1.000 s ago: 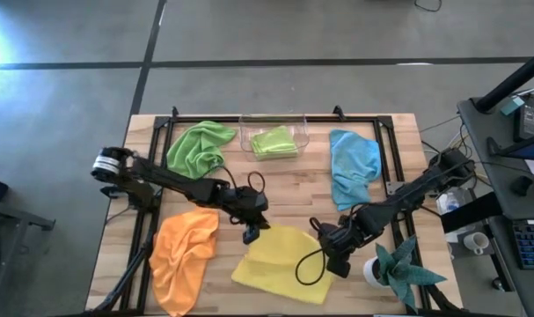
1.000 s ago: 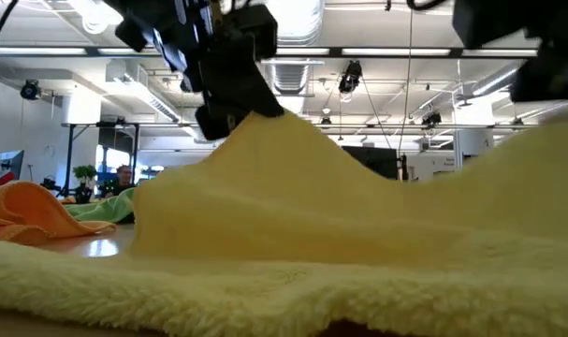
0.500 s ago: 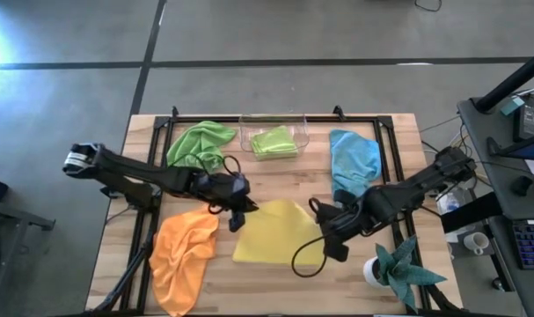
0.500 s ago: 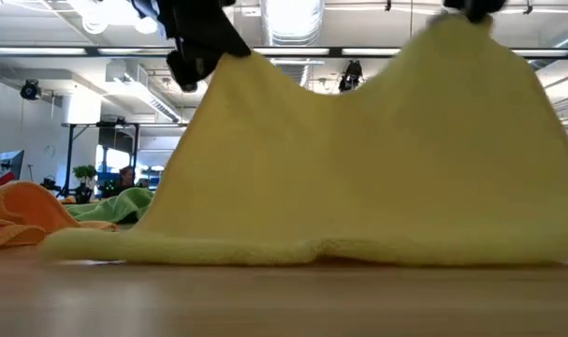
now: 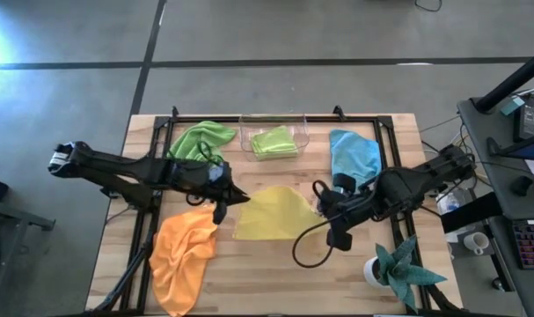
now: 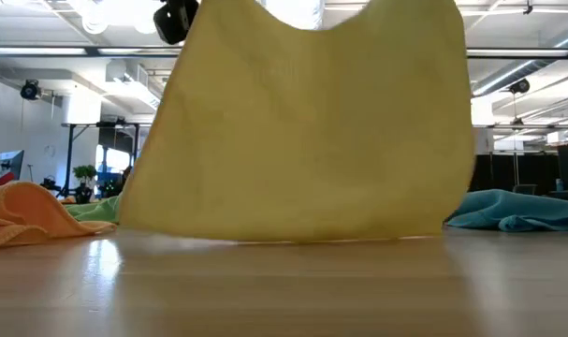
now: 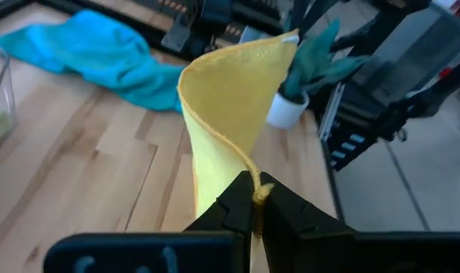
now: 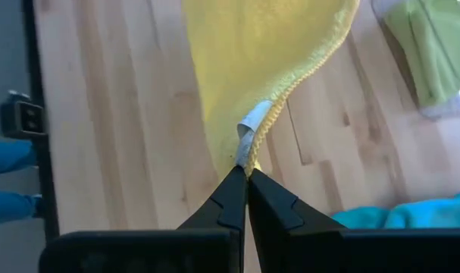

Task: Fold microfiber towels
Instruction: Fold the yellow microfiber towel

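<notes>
Yellow towel bears an unreadable white tag.

fuzzy matt cloth yellow towel, smooth pale wood table, seemingly clear plastic bin

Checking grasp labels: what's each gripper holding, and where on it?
Both hold the yellow towel: left gripper pinches one corner, right gripper the hem by its tag.

Lighting's pretty even from where I sit. Ceiling tubes blow out white in the low view, there's glare on the floor at the high view's left edge, and my wrist-view fingers look soft.
</notes>
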